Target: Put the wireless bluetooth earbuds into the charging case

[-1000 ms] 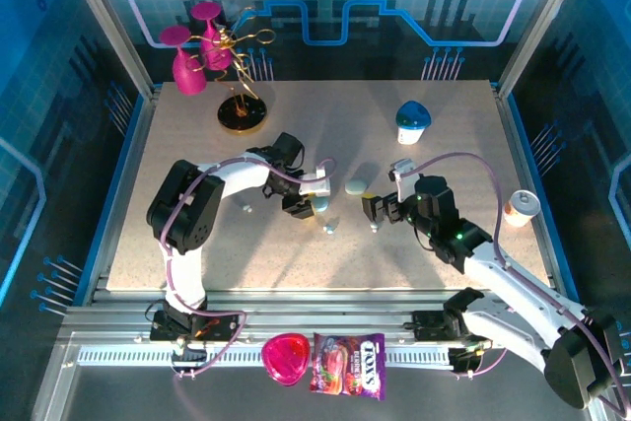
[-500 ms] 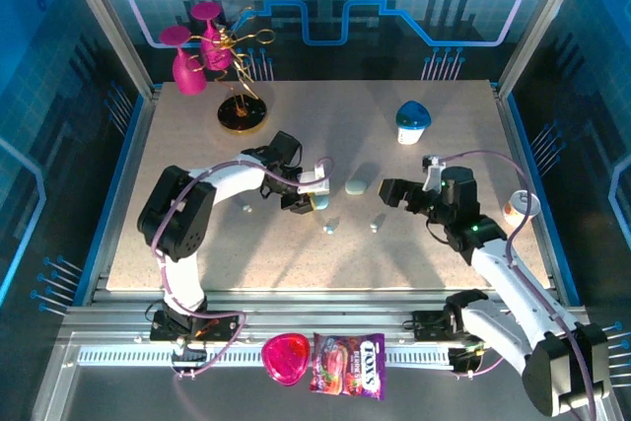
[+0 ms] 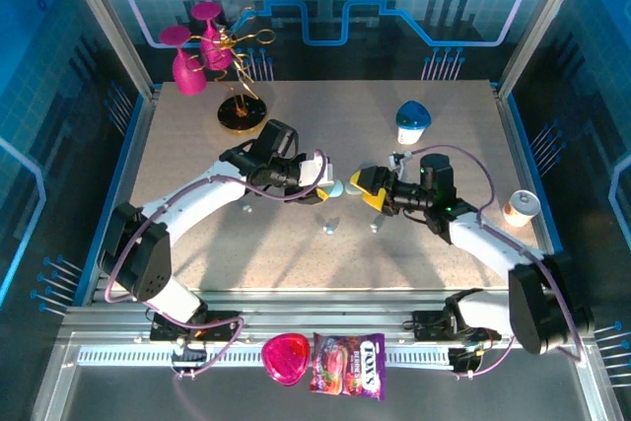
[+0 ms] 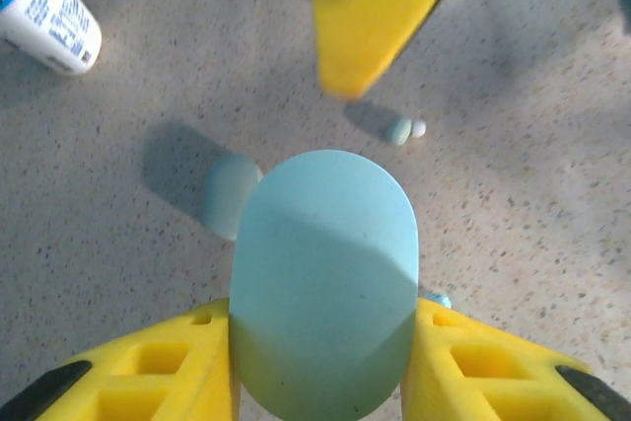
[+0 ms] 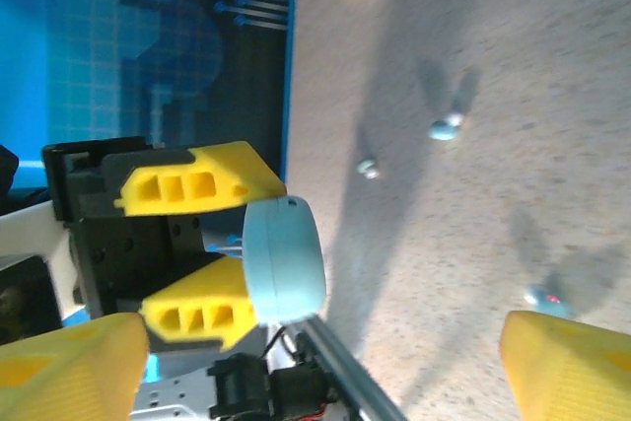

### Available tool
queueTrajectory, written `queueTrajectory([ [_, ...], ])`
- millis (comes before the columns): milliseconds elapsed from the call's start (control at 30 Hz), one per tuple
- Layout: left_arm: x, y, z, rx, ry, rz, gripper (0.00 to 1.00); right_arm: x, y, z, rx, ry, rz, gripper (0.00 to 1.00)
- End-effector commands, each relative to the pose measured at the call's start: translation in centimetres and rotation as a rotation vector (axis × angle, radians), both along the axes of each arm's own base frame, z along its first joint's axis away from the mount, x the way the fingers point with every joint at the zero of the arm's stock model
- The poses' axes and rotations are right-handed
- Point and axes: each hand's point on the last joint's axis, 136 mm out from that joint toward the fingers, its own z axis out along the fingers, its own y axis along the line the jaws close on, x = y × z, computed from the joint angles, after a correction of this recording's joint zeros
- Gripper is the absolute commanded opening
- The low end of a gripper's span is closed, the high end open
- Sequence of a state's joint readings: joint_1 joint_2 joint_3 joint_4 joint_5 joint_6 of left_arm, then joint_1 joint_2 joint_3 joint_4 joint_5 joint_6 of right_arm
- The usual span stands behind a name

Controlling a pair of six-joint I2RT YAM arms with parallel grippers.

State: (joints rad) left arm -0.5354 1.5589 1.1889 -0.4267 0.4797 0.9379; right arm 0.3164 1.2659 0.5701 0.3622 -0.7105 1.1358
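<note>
My left gripper (image 3: 323, 189) (image 4: 320, 317) is shut on the light-blue charging case (image 4: 323, 273) (image 5: 284, 253) (image 3: 335, 187). It holds the case above the table, closed, with its seam showing. My right gripper (image 3: 367, 187) (image 5: 320, 342) faces it from the right, open wide and a little short of the case. Tiny pale earbuds lie on the table: one (image 3: 330, 229) in front of the case, one (image 3: 375, 227) (image 4: 404, 129) under the right gripper. One more small bud lies farther left. A pale blue rounded piece (image 4: 229, 194) rests beside the case; what it is I cannot tell.
A blue-topped white container (image 3: 412, 120) (image 4: 44, 7) stands at the back right, and a small can (image 3: 521, 206) at the right edge. A gold stand (image 3: 242, 110) and pink glasses (image 3: 187, 61) occupy the back left. A candy bag (image 3: 347, 352) lies off the table in front.
The left arm stretched out and carried the case up and to the right. The right gripper pulled back right, then swung left to face the case.
</note>
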Motion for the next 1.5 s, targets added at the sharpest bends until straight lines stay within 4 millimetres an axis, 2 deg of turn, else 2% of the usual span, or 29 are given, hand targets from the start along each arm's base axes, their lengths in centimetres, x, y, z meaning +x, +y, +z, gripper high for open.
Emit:
queueTrajectory([
  [0,-1.9,-1.3,3.7,-0.088,0.003,-0.058,0.40,0.0,2.6,2.5,0.158,-0.029,0.070,0.85],
  [100,-2.5,-1.6,4.3,-0.110,0.012,-0.074,0.40,0.2,4.1,2.9,0.210,-0.037,0.102,0.79],
  [233,-2.9,-1.4,4.3,-0.097,0.024,-0.078,0.40,0.1,5.2,1.9,0.189,-0.020,0.126,0.66],
  [333,-3.0,-1.1,4.1,-0.088,0.019,-0.070,0.40,0.1,4.9,1.5,0.174,-0.022,0.109,0.56],
  [400,-3.0,-1.0,3.9,-0.082,0.016,-0.067,0.41,0.2,4.7,1.8,0.175,-0.024,0.105,0.55],
  [500,-2.5,-0.8,3.4,-0.067,0.015,-0.039,0.41,0.1,4.4,2.4,0.177,-0.034,0.103,0.60],
  [667,-1.5,-0.5,3.0,-0.053,0.025,0.003,0.41,-0.9,4.1,2.9,0.166,-0.030,0.115,0.60],
  [900,-1.1,-0.5,3.2,-0.056,0.021,0.014,0.41,-1.8,3.7,3.2,0.146,-0.028,0.119,0.51],
  [1067,-1.1,-0.6,3.4,-0.055,0.016,0.010,0.41,-1.8,3.3,3.0,0.126,-0.021,0.108,0.38],
  [1200,-1.1,-0.5,3.4,-0.058,0.011,0.014,0.41,-1.8,3.3,3.3,0.129,-0.019,0.105,0.24],
  [1300,-1.1,-0.6,3.6,-0.074,0.010,0.019,0.52,-1.6,3.0,3.6,0.134,-0.017,0.084,0.16],
  [1367,-1.0,-0.8,4.3,-0.107,0.011,0.033,0.64,-1.5,2.8,4.5,0.149,-0.031,0.076,0.13],
  [1467,-0.9,-1.0,6.6,-0.239,0.001,0.052,0.79,-1.3,2.2,6.8,0.180,-0.074,0.063,0.09],
])
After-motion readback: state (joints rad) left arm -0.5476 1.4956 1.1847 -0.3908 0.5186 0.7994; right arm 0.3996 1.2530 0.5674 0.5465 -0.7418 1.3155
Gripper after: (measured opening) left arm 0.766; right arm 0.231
